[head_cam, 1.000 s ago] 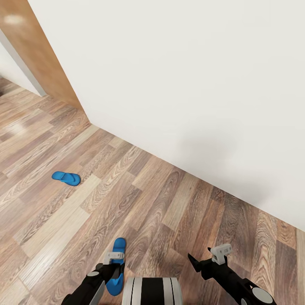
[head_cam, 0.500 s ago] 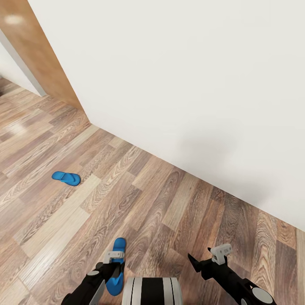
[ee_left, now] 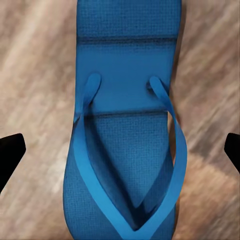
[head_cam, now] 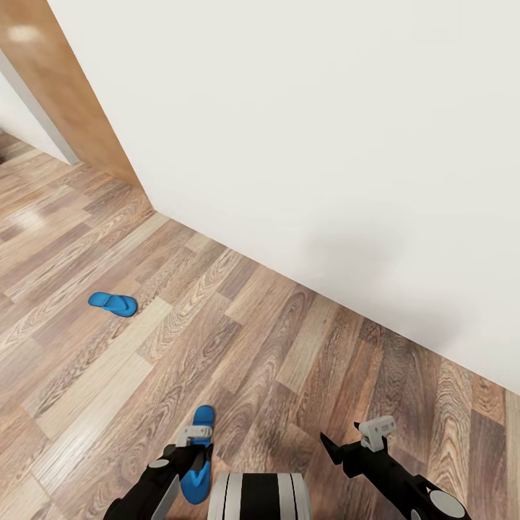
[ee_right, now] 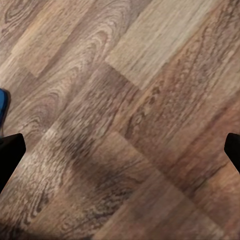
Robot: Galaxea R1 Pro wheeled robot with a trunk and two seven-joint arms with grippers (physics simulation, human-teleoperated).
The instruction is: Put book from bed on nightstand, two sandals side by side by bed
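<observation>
One blue sandal (head_cam: 113, 303) lies flat on the wood floor at the left, away from the arms. The second sandal (head_cam: 202, 422) lies close in front of my base, its middle under my left gripper (head_cam: 192, 453). In the left wrist view this sandal (ee_left: 125, 100) lies strap-up between the two black fingertips (ee_left: 11, 152), which stand wide apart on either side without touching it; the left gripper (ee_left: 120, 150) is open. My right gripper (head_cam: 341, 449) hangs open over bare floor, and a sliver of the blue sandal (ee_right: 2, 107) shows at its view's edge.
A white wall (head_cam: 325, 144) runs diagonally across the far side, close ahead on the right. A wooden panel (head_cam: 65, 94) stands at the wall's left end. Wood-plank floor (head_cam: 217, 325) stretches out to the left. My trunk (head_cam: 260, 498) is at the bottom.
My left gripper has sunk slightly over the near sandal. The sandals, the right arm and the camera have not moved.
</observation>
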